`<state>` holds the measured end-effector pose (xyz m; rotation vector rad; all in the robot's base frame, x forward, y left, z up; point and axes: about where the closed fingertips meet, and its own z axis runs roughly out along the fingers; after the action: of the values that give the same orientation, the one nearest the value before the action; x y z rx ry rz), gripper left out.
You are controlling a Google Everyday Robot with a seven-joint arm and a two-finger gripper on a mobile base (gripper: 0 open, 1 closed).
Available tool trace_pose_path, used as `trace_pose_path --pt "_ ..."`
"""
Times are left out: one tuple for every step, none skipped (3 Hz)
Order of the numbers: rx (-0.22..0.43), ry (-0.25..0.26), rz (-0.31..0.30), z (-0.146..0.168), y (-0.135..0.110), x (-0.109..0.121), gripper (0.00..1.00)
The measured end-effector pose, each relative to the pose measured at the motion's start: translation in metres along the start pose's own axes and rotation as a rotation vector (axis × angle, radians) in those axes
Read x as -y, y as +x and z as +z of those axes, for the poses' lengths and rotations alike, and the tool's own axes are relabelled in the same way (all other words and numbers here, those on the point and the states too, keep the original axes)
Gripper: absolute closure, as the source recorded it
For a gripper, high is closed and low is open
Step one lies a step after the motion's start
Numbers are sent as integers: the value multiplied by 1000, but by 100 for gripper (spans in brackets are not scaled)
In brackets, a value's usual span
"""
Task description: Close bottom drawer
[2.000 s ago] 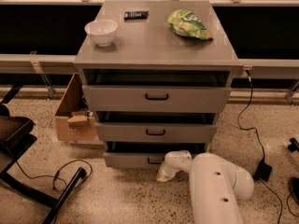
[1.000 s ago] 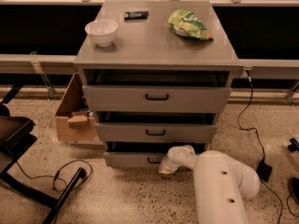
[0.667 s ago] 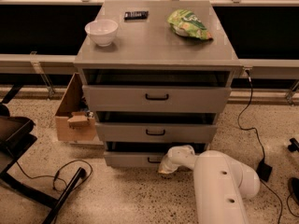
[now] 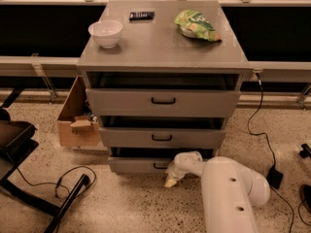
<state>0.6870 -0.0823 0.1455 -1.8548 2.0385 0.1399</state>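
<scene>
Left to right: a cardboard box [image 4: 70, 130] stands beside the cabinet. The bottom drawer [image 4: 133, 165] sits in the lowest tier with a dark gap above its front, so it appears not fully home. The claw [image 4: 171, 179] is low, at the drawer front near the handle; spread or pressed together cannot be told. Over two seconds the arm has edged right, but the drawer front has barely moved, so closing seems unfinished. Open floor lies in front, and a cable [image 4: 257, 125] trails at right.
</scene>
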Motion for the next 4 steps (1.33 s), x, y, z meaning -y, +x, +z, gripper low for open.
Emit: trace_pose_path --pt "0 0 0 0 0 0 0" --pt "0 0 0 0 0 0 0" --pt "0 0 0 0 0 0 13" --pt "0 0 0 0 0 -1 36"
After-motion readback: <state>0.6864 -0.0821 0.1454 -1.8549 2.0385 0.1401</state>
